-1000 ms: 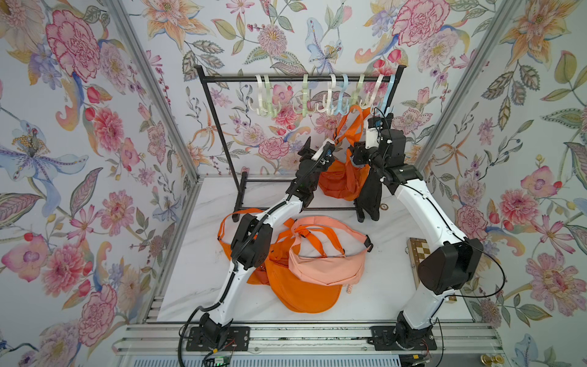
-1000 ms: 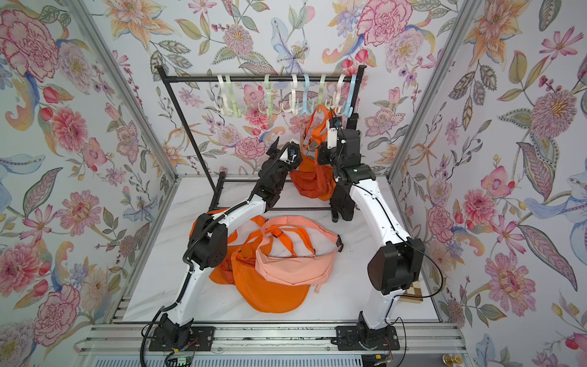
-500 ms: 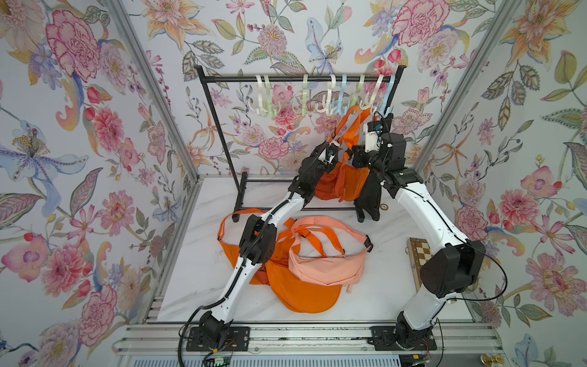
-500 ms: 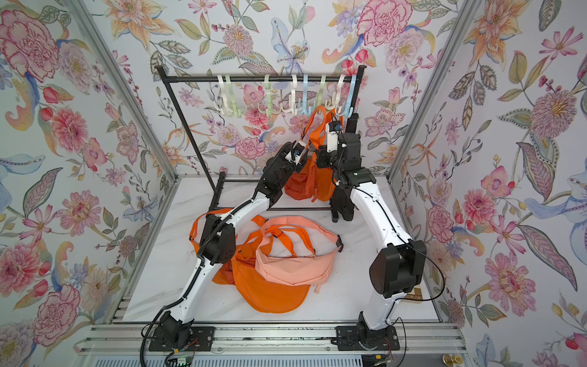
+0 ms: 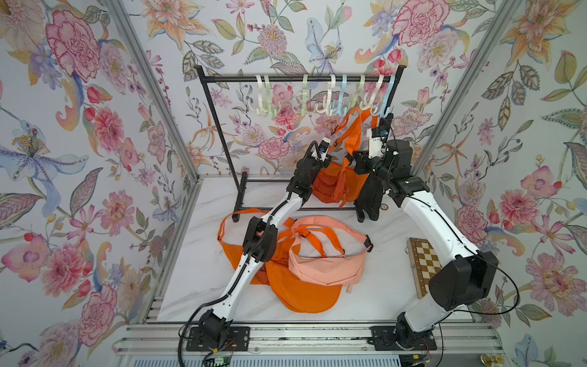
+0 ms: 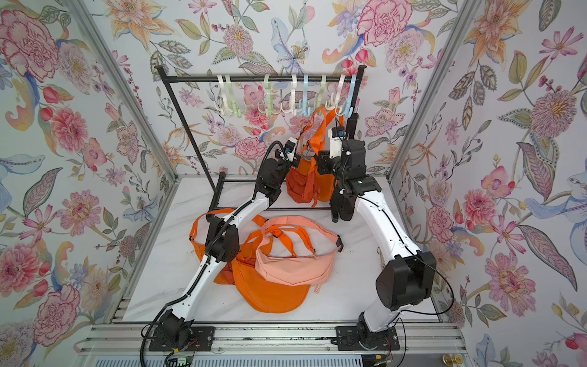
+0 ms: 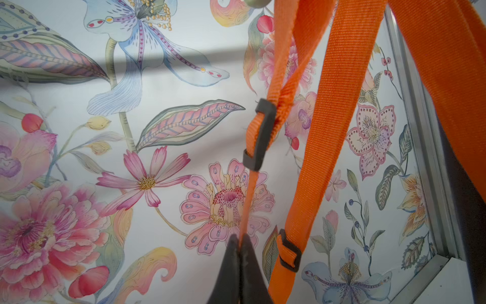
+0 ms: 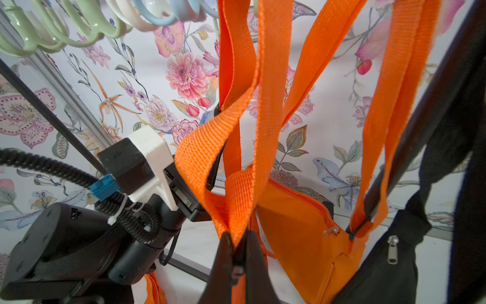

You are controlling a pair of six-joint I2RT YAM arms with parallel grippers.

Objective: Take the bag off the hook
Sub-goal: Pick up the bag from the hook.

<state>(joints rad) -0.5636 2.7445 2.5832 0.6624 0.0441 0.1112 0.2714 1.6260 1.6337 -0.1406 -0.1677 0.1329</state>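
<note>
Both arms reach up and back from the front of the worktop [image 5: 381,279] toward the rail [image 5: 286,78], elbows bent, wrists tilted up under the hooks.

Left claw [image 7: 239,240]: clamped on the strap [image 7: 248,194], seen edge-on here, just below a dark plastic buckle [image 7: 259,136].

Right claw [image 8: 238,237]: fingers together, pinching a folded loop of the wide strap.

Orange bag [image 5: 336,187] hangs between the two wrists, clear of the worktop. Its strap is looped over a pastel hook [image 5: 361,93] near the rail's right end.

Strap is ribbed woven webbing. Bag body is smooth fabric with a zip along the top. Hooks are glossy curved plastic. Black bag [image 8: 389,263] is just beside the orange one.
</note>
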